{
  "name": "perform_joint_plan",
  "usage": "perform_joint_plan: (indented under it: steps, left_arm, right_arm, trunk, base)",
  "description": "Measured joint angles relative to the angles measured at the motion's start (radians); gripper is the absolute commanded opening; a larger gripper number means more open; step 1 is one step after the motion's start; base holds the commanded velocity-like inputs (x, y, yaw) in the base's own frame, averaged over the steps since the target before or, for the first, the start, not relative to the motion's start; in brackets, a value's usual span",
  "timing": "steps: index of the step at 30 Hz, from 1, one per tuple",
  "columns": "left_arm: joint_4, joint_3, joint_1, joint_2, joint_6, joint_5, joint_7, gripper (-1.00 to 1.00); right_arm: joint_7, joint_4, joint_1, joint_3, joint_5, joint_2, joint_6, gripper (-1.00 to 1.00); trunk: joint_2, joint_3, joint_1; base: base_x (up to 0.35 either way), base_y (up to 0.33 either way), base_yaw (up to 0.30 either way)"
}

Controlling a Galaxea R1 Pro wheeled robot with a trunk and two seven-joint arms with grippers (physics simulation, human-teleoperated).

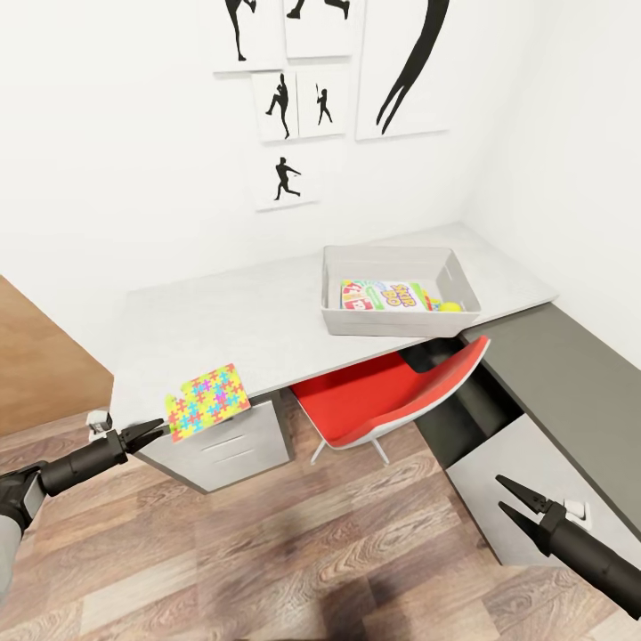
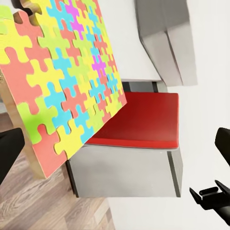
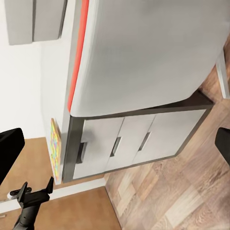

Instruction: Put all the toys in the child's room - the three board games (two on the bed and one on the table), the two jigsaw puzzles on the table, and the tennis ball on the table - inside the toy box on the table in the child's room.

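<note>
Left gripper (image 1: 158, 430) is open beside the jigsaw puzzle (image 1: 207, 401) at the table's (image 1: 267, 312) front-left corner. Toy box (image 1: 339, 318) is sitting further right on the table, holding game boxes (image 1: 385, 296) and tennis ball (image 1: 450, 306). Right gripper (image 1: 509, 499) is hanging spread open over floor.

Table (image 1: 267, 320) top's wide open between the front-left corner and the toy box (image 1: 398, 298); red chair (image 1: 392, 396) blocks the gap under the front edge.
</note>
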Motion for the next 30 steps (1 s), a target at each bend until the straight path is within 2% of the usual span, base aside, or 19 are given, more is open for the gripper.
perform_joint_plan:
  steps: [30]
  left_arm:
    - [0.000, 0.000, 0.000, 0.001, 0.014, 0.000, 0.001, 1.00]
  right_arm:
    - [0.000, 0.002, 0.000, 0.000, 0.000, 0.000, 0.000, 1.00]
  trunk:
    - [-0.211, -0.094, 0.115]
  base:
    - [0.000, 0.000, 0.000]
